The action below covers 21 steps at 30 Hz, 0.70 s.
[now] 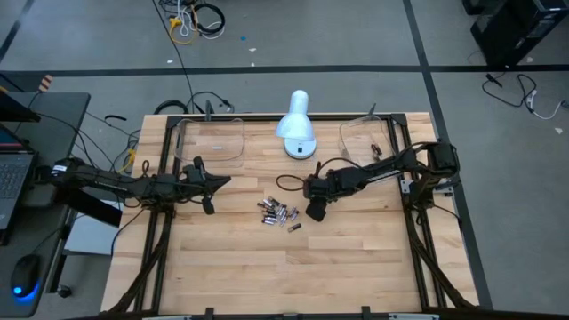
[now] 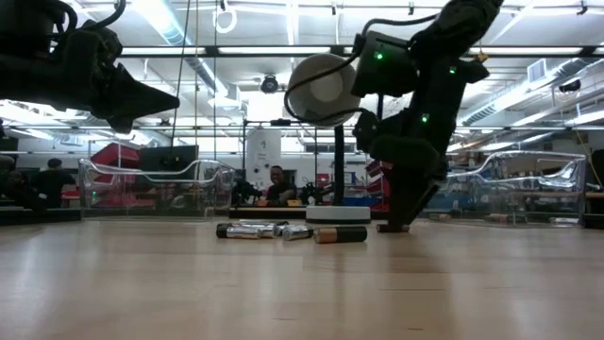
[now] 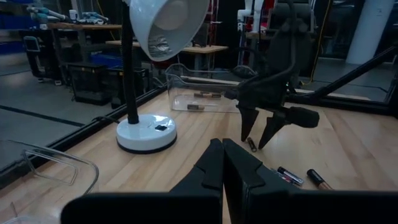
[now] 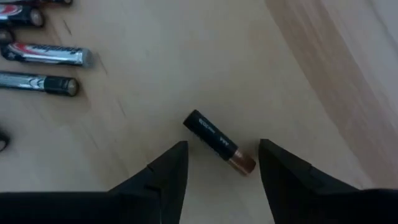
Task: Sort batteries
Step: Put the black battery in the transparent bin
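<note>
One battery shows a readable AAA label; right pincer (image 4: pixel 222 163) gapes empty, left pincer (image 3: pixel 222 163) closed empty.

Robotics laboratory in a large open industrial hall, marked by a wooden bench table (image 1: pixel 293 267) framed in black metal rails and fitted with two dark arms, a white desk lamp (image 1: pixel 296 127) and clear plastic trays (image 1: pixel 212 138). Grey floor with dark lines and loose cables (image 1: pixel 197 18), a laptop (image 1: pixel 11 173) and mouse (image 1: pixel 25 272) on a side desk, and a black equipment case (image 1: pixel 514 27) beside the rig. Beyond the table: ceiling strip lights (image 2: pixel 170 24), exposed pipework, workbenches (image 3: pixel 87 28) with tools, and seated people (image 2: pixel 276 184).
</note>
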Available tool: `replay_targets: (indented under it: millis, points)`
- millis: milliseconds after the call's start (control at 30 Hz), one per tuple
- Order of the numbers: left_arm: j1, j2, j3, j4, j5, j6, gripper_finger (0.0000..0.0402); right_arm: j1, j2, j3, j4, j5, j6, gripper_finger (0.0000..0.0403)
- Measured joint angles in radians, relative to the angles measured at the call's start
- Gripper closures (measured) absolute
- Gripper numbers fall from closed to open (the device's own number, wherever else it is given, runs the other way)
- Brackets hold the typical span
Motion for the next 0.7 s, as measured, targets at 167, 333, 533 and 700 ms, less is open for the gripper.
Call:
replay_targets:
  millis: [167, 333, 533, 700]
  points:
    - [0.0, 0.0, 0.0, 0.0, 0.0, 0.0, 0.04, 0.012, -0.003, -0.022, 0.025, 0.022, 0.012, 0.0227]
    - [0.0, 0.0, 0.0, 0.0, 0.0, 0.0, 0.04, 0.013, -0.001, -0.023, 0.027, 0.022, -0.03, 0.0244]
    - [0.0, 0.0, 0.0, 0.0, 0.0, 0.0, 0.04, 0.004, 0.0, -0.023, 0.032, 0.014, -0.233, 0.0253]
    - [0.0, 0.0, 0.0, 0.0, 0.0, -0.002, 0.04, 0.012, -0.001, -0.025, 0.057, 0.019, -0.502, 0.0254]
